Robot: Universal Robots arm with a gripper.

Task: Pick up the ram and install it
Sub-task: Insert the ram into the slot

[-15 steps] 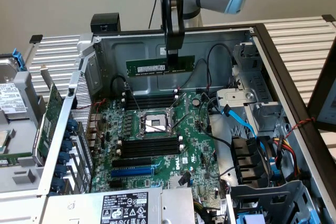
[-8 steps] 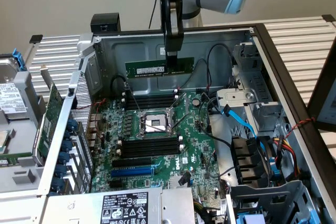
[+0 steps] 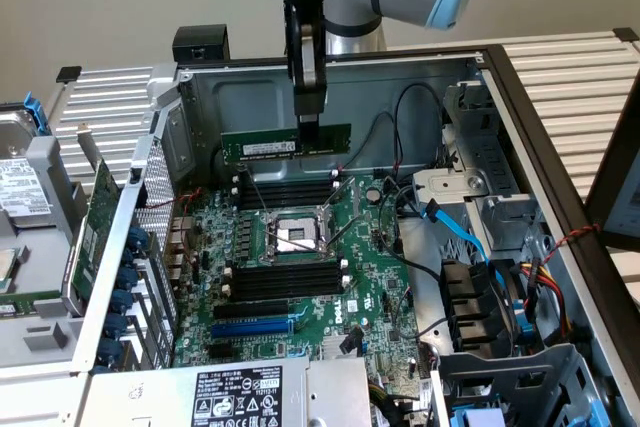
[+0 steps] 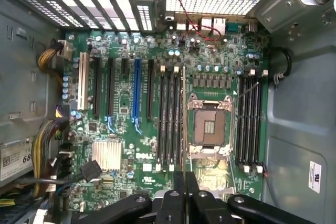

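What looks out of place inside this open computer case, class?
The ram hangs in the air, pinched by the claw above the motherboard, not seated in any of the black slots. Nothing looks damaged or spilled.

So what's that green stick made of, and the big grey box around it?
The ram looks like stiff green circuit board with a matte finish, and the white strip on it seems to be a paper-like label. The case wall looks like bare grey sheet metal, judging by its dull sheen and bent edges.
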